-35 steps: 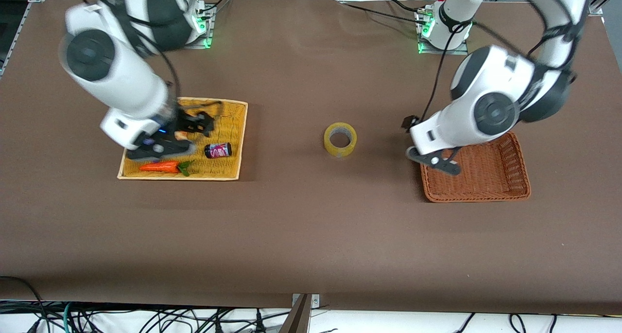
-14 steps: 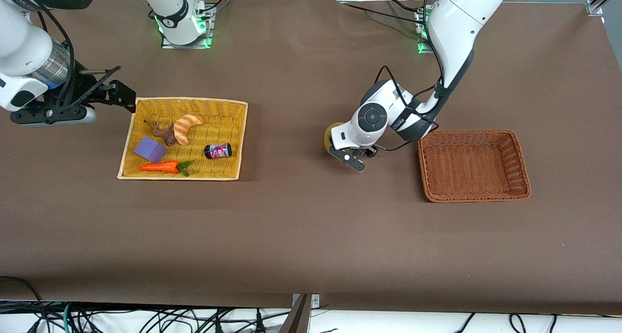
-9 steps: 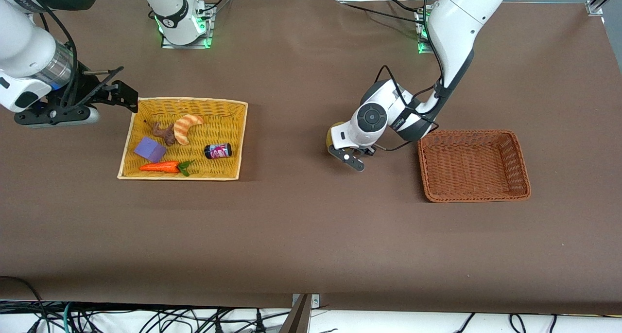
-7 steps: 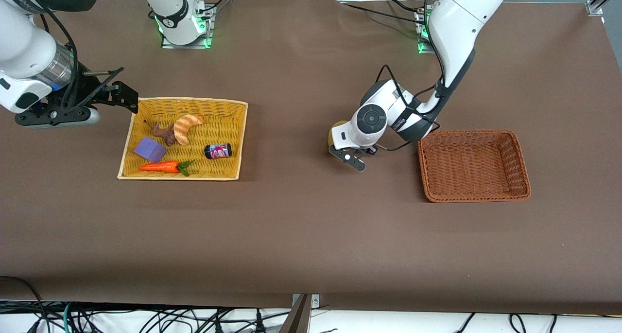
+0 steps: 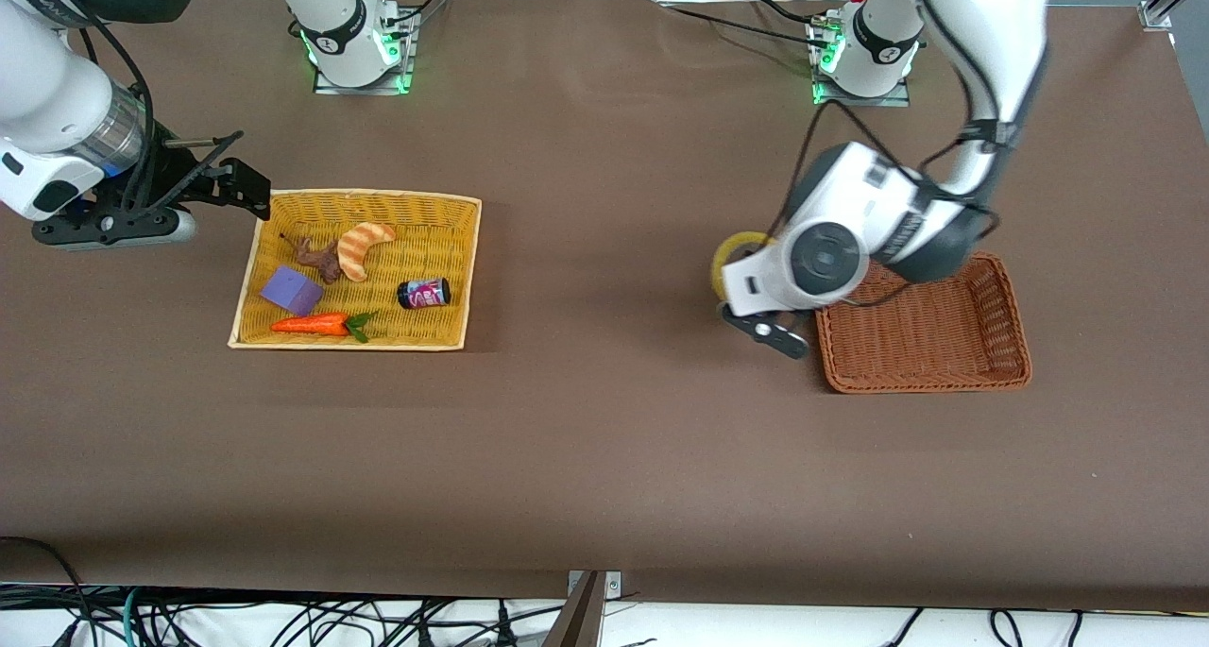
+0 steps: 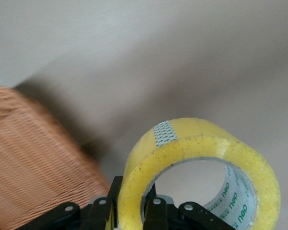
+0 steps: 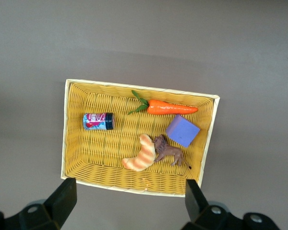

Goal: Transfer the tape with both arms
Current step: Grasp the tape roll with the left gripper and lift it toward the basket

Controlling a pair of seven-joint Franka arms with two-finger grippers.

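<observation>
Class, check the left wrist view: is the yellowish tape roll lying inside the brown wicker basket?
No: the left claw holds the yellowish tape roll above bare table.

Tape (image 5: 728, 250) plainly visible in left claw, brown basket (image 6: 24, 158) blurred and edge-cropped

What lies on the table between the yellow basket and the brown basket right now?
Nothing rests there: in the front view only bare brown tabletop separates the yellow basket from the brown basket. The left tool holds the tape in the air beside the brown basket.
</observation>
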